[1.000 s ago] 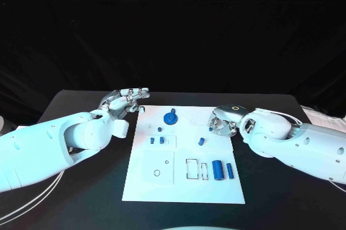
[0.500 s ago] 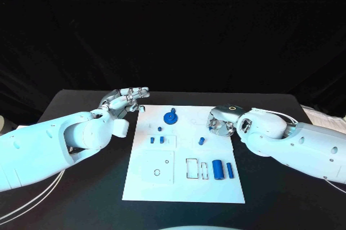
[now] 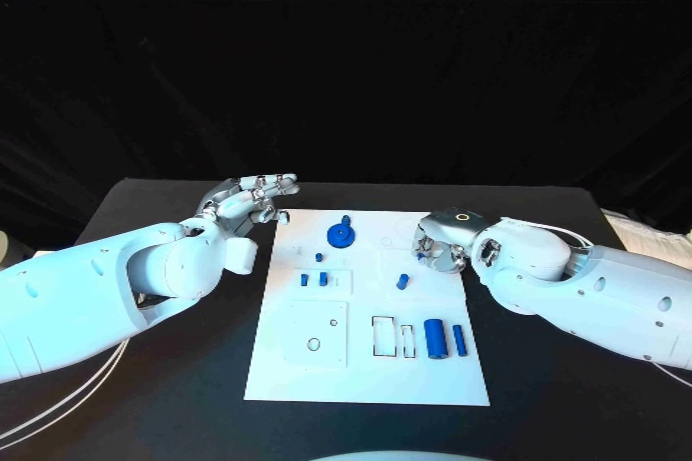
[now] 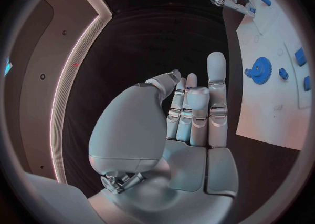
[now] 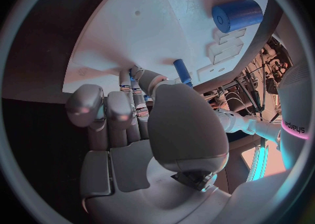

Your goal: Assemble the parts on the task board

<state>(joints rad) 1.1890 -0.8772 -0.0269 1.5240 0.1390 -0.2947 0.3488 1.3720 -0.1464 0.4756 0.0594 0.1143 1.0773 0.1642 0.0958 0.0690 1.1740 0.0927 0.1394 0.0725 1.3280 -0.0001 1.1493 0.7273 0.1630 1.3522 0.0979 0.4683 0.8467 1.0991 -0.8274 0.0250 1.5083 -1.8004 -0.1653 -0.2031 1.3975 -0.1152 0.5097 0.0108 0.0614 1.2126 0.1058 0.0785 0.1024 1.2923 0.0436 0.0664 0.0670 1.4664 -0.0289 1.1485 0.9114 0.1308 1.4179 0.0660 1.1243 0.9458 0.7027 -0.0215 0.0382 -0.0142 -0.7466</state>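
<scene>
The white task board [image 3: 368, 366] lies in the middle of the black table. On it are a blue gear [image 3: 342, 236], small blue blocks [image 3: 315, 279], a short blue peg [image 3: 404, 280], a thick blue cylinder [image 3: 436, 338] and a thin blue rod [image 3: 460, 341]. My right hand [image 3: 440, 247] hovers over the board's right edge, just beyond the peg. Its fingers [image 5: 128, 95] are curled in toward the thumb, and I see a small blue part in them. The peg [image 5: 182, 71] lies just past the thumb. My left hand [image 3: 254, 199] is off the board's far left corner, fingers [image 4: 197, 105] raised and holding nothing.
Two rectangular slots [image 3: 387, 337] and a raised square plate with a round hole [image 3: 316, 333] mark the board's near half. Bare black table [image 3: 562, 381] surrounds the board. The gear [image 4: 261, 70] and some blue parts also appear in the left wrist view.
My right hand has closed slightly more, staying in place. The left hand and the parts have not moved.
</scene>
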